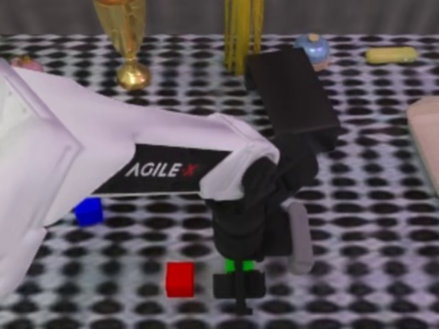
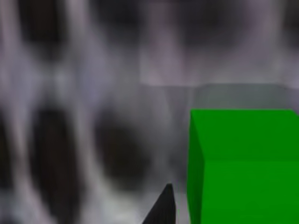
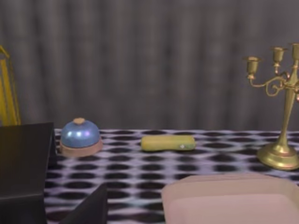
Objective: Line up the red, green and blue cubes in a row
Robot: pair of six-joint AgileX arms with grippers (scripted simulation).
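Observation:
The green cube (image 1: 234, 264) sits low at the table's front middle, mostly hidden under my left gripper (image 1: 239, 273), which points straight down around it. In the left wrist view the green cube (image 2: 243, 168) fills one side and a dark fingertip (image 2: 164, 211) stands just beside it with a thin gap, so the gripper is open. The red cube (image 1: 180, 279) rests on the table just left of the green one, in line with it. Farther left and back lies the blue cube (image 1: 88, 211), partly under the white arm. My right gripper (image 3: 135, 217) is parked off to the right, open and holding nothing.
The grey oblong part right of the left gripper is its own wrist camera. A black slab (image 1: 291, 89) rises behind it. At the back stand a gold trophy (image 1: 130, 41), yellow frame (image 1: 241, 31), blue bell (image 1: 313, 49) and yellow-green bar (image 1: 391, 55). A pink tray (image 1: 429, 137) is at the right edge.

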